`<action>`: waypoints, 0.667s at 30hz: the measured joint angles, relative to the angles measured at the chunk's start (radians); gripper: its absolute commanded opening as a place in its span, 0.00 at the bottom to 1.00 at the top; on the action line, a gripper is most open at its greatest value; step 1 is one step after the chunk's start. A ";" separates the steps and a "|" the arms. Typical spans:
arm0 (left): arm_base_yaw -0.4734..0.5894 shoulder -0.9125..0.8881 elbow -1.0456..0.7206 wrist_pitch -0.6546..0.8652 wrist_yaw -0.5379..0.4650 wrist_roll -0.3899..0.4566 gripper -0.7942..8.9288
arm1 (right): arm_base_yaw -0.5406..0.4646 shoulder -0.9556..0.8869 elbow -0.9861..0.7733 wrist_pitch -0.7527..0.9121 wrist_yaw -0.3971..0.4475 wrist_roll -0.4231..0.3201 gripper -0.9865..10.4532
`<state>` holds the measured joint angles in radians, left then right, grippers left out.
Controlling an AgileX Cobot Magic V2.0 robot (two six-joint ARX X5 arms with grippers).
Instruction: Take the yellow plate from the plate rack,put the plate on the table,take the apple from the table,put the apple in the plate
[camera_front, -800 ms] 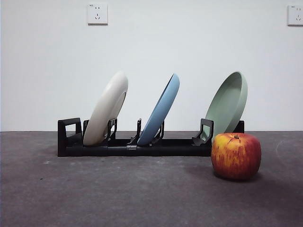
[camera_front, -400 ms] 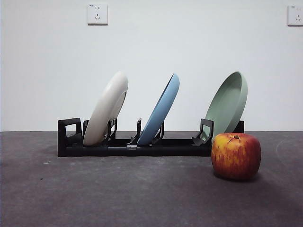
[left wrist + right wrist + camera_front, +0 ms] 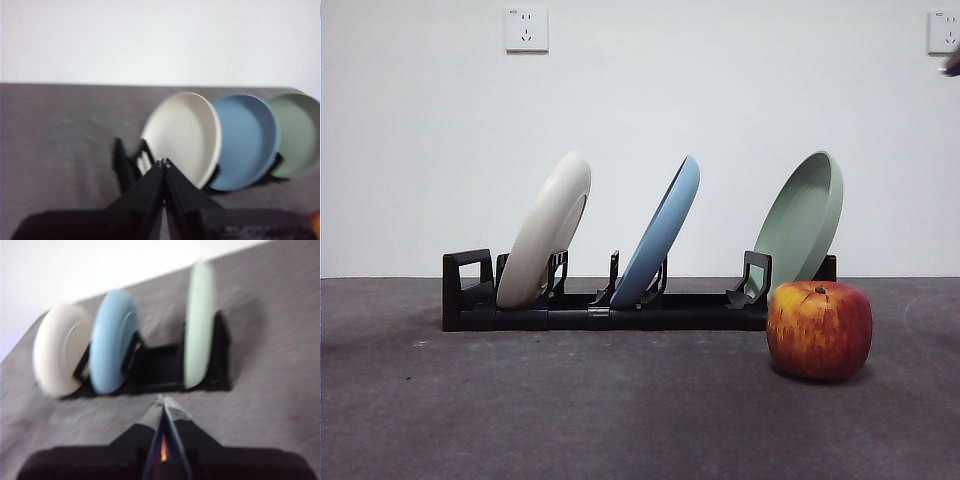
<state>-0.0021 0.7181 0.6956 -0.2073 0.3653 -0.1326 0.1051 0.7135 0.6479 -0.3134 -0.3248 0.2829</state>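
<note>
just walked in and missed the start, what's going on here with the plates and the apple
Nothing is being handled yet. The yellow plate leans in the plate rack at one end, with a blue plate in the middle slot and a green plate at the other end. The apple sits on the table in front of the rack's green-plate end. The left gripper and right gripper are both shut and empty, off the rack. A dark tip shows at the front view's top right edge.

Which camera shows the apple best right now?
The front view: the apple sits near and sharp on the table, whole, just in front of the rack's end. The left wrist view shows at most an orange sliver at its corner; the right wrist view shows only a small bit of it between the gripper's fingers.
</note>
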 measured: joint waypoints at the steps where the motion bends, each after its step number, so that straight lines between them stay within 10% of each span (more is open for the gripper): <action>1: 0.000 0.037 0.031 -0.018 0.021 0.000 0.07 | 0.000 0.027 0.025 -0.019 -0.023 -0.008 0.09; 14: -0.070 0.515 0.391 -0.206 0.128 0.000 0.09 | 0.000 0.260 0.230 -0.140 -0.224 -0.123 0.19; 20: -0.167 0.674 0.523 -0.219 0.113 0.000 0.35 | 0.000 0.293 0.238 -0.143 -0.224 -0.127 0.31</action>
<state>-0.1696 1.3926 1.2186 -0.4263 0.4786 -0.1329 0.1051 1.0069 0.8864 -0.4564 -0.5488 0.1558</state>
